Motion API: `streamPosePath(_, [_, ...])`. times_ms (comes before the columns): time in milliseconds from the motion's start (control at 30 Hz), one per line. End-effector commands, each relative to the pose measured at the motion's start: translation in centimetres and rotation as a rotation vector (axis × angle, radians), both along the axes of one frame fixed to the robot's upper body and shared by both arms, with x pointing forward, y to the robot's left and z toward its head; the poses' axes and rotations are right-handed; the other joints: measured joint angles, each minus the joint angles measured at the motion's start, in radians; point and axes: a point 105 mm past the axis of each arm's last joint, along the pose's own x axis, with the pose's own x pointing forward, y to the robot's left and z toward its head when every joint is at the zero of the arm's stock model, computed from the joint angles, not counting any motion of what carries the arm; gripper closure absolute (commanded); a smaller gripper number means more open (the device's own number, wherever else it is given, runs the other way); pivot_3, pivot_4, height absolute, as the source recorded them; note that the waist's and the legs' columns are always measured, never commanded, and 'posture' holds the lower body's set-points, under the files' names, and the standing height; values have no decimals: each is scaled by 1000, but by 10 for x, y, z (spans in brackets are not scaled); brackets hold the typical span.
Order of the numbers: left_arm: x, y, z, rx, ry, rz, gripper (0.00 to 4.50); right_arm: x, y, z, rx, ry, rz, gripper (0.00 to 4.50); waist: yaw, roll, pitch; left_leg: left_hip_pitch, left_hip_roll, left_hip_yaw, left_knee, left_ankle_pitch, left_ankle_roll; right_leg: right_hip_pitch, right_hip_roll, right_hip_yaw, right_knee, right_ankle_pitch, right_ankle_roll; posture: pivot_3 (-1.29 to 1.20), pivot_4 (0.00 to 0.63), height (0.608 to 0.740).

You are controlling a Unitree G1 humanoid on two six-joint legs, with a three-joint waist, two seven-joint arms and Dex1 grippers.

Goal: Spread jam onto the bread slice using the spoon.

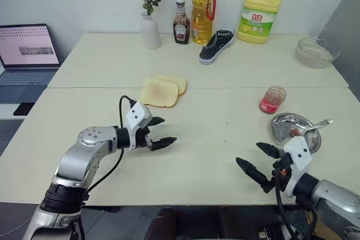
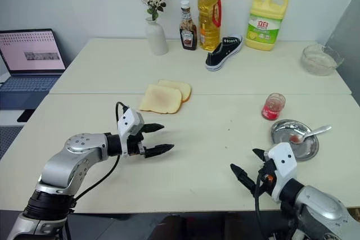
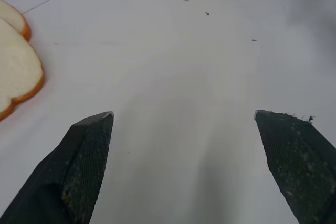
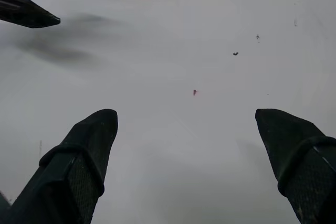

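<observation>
The left tool hung wide apart and empty over the bare counter, just in front of the bread slice, which lay flat near the counter's middle, overlapping a smaller slice behind it. The right tool was likewise spread wide and empty near the front edge, with the steel dish just beyond it. The spoon rested in that dish with its handle over the rim, and the jar of jam stood just behind the dish.

silver arms, white wrist housings, black cables, black pointed fingers.
</observation>
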Motion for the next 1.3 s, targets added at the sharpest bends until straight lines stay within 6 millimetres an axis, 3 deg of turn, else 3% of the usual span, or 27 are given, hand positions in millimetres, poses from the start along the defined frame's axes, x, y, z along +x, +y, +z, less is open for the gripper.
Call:
streamPosePath(33, [-4, -5, 10, -13, -28, -29, 0, 1, -1, 9, 3, -31, 7, 13, 0, 0, 0, 0, 0, 0, 0, 0, 0, 0, 0, 0, 0, 0, 0, 0, 150, 740])
streamPosePath(600, [-13, -5, 19, -112, 20, -50, 0, 4, -1, 10, 11, -41, 3, 13, 0, 0, 0, 0, 0, 0, 0, 0, 0, 0, 0, 0, 0, 0, 0, 0, 150, 740])
streamPosePath(733, [-10, 9, 28, -190, 68, 13, 0, 14, 2, 22, 23, -98, 8, 13, -3, 0, 0, 0, 0, 0, 0, 0, 0, 0, 0, 0, 0, 0, 0, 0, 150, 740])
streamPosePath(900, [42, 59, 44, -250, -76, 368, 0, 33, 23, 40, 31, -166, 129, 13, -4, 0, 0, 1, 0, 0, 1, 0, 0, 0, 1, -1, 1, 0, -1, 0, 150, 740])
streamPosePath(1033, [64, 82, 44, -256, -123, 500, 0, 45, 33, 44, 31, -183, 179, 13, -4, 0, 0, 1, 0, 0, 0, 1, -1, 0, 1, -1, 1, 1, -1, 0, 150, 740])
streamPosePath(1133, [102, 113, 41, -259, -189, 729, 0, 57, 58, 51, 40, -212, 283, 13, -2, -1, 1, 0, -1, 0, 1, 1, -1, -1, 0, -1, 1, 2, 1, 0, 150, 740])
streamPosePath(1300, [129, 110, 28, -279, -160, 784, 0, 67, 83, 63, 40, -253, 383, 13, -3, -5, 0, -1, -3, -1, 0, 2, -2, -2, 0, -2, 0, 3, 0, 0, 150, 740])
